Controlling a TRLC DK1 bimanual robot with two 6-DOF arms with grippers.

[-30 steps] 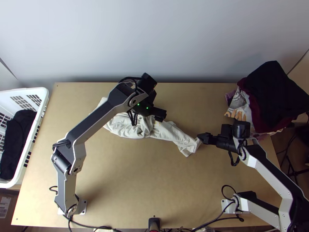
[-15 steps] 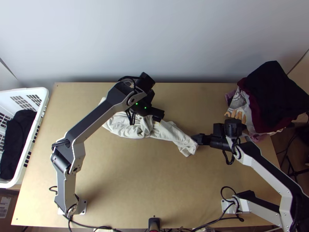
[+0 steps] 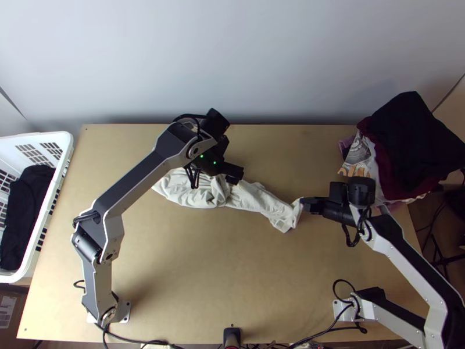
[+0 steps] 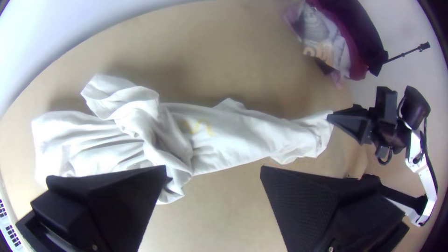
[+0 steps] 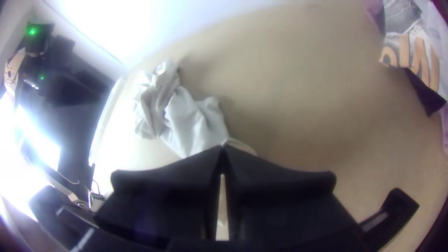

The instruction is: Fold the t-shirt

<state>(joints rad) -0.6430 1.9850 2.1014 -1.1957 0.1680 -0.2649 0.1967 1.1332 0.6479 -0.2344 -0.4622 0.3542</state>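
Right gripper (image 5: 222,148) pinched closed on one end of white t-shirt (image 4: 228,135), left gripper (image 4: 213,171) wide open, empty; best tug low, gently, so bunching loosens.

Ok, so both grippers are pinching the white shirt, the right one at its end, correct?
Not quite: the left gripper isn't pinching it; the left wrist view shows its fingers standing wide apart. The right gripper does pinch the white shirt at one end.

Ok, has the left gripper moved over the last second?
Yes: the left gripper has shifted slightly toward the white laundry basket in the top view.
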